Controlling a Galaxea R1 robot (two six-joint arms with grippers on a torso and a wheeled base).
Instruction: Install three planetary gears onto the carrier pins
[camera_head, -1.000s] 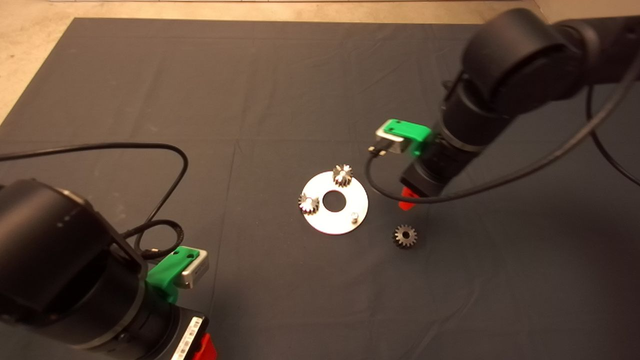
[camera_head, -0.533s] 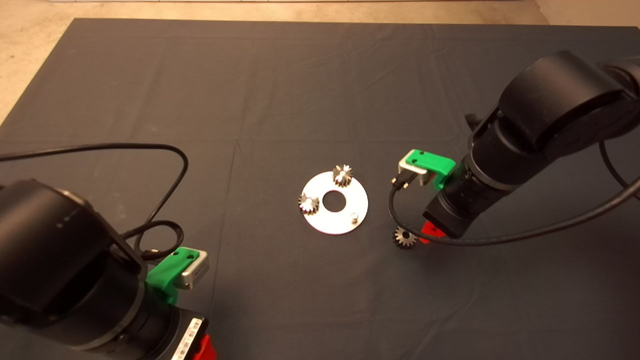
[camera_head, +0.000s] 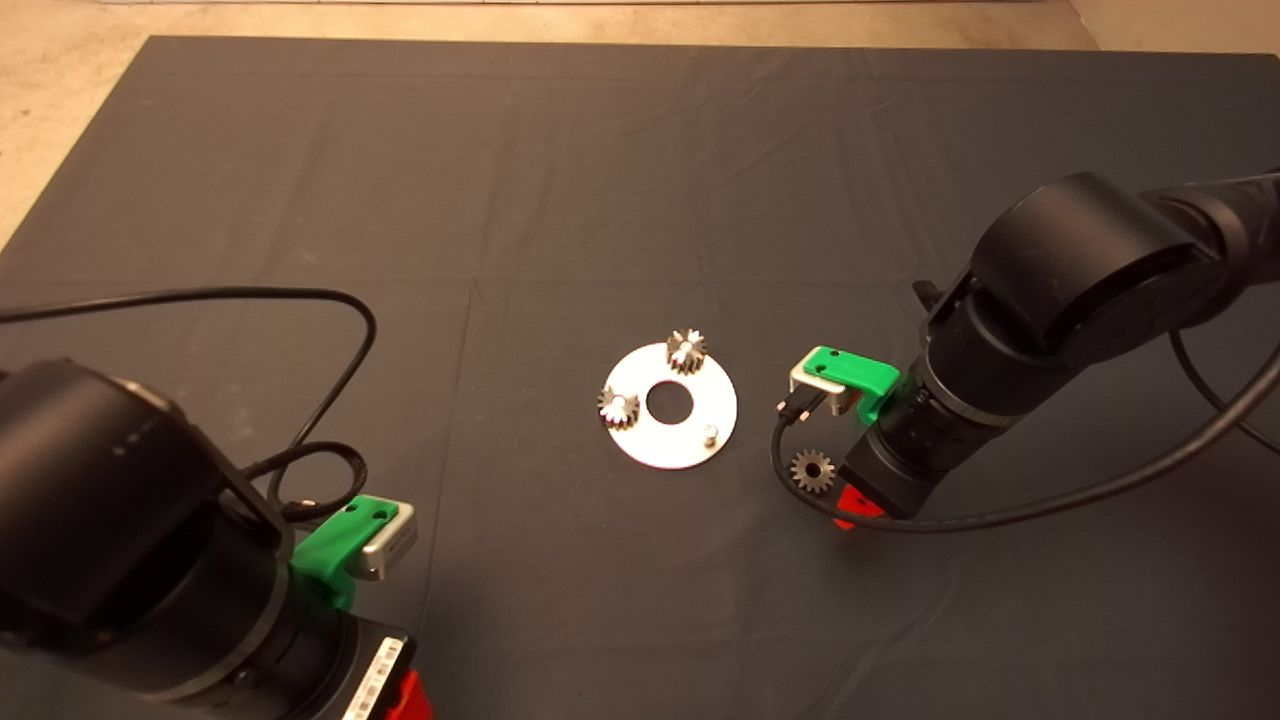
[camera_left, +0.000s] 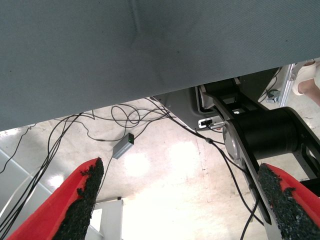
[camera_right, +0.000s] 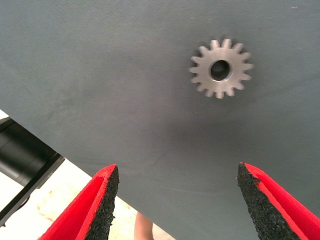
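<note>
Partly open, the right gripper (camera_right: 177, 200) hovers just beside the loose gear (camera_head: 812, 470) lying flat on the mat (camera_head: 560, 160) near the disc (camera_head: 690, 445), so a descent from here risks nudging it away.

A dark mat (camera_head: 560, 180) covers the tabletop (camera_head: 60, 60). Near the mat's middle lies a flat round silver disc (camera_head: 690, 440). Just beside it, toward the right edge, a loose planetary gear (camera_head: 812, 470) lies flat on the mat, apart from the disc.
</note>
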